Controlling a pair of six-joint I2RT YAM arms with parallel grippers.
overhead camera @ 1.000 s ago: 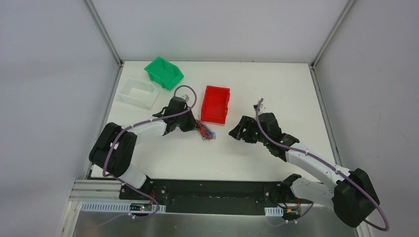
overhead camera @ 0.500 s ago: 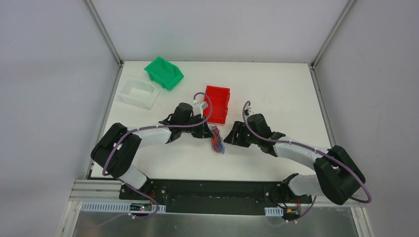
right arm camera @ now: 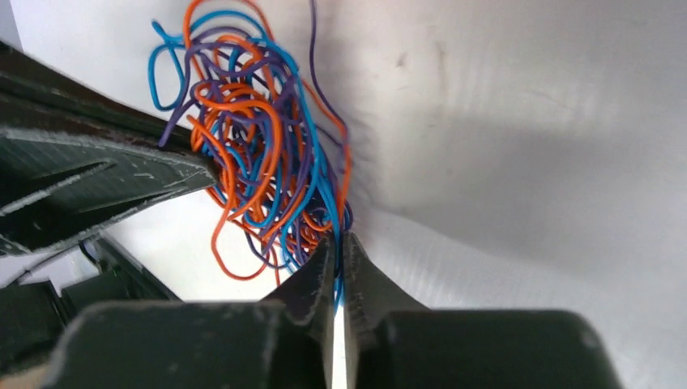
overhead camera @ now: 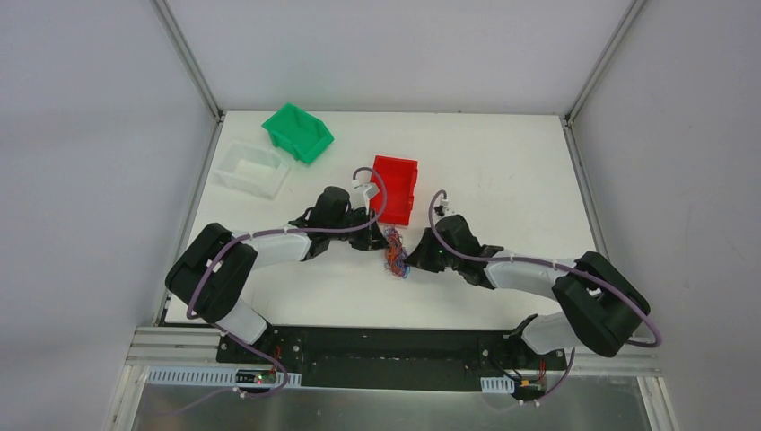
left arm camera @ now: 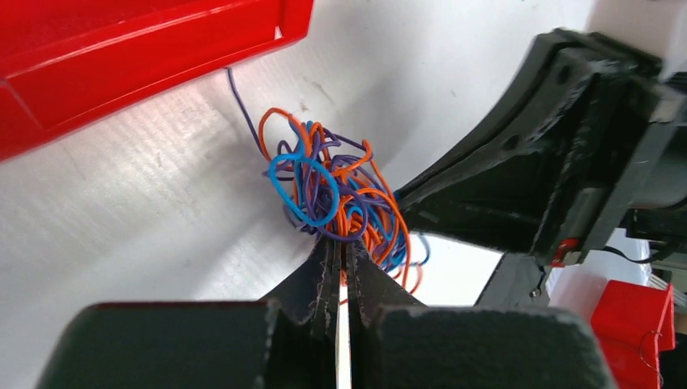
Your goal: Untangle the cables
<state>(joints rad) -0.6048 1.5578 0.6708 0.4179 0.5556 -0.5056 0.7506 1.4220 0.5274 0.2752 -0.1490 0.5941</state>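
Right gripper (right arm camera: 336,245) is now closed onto cables (left arm camera: 344,198) | left gripper (left arm camera: 339,253) is kept clamped on them | pull-apart is judged ready

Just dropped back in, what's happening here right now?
Both arms are at the cables, a tangle beside the red bin. The left gripper is shut on one side of it; the right gripper pinches strands on the opposite side. The wires are one knotted clump, none separated yet.
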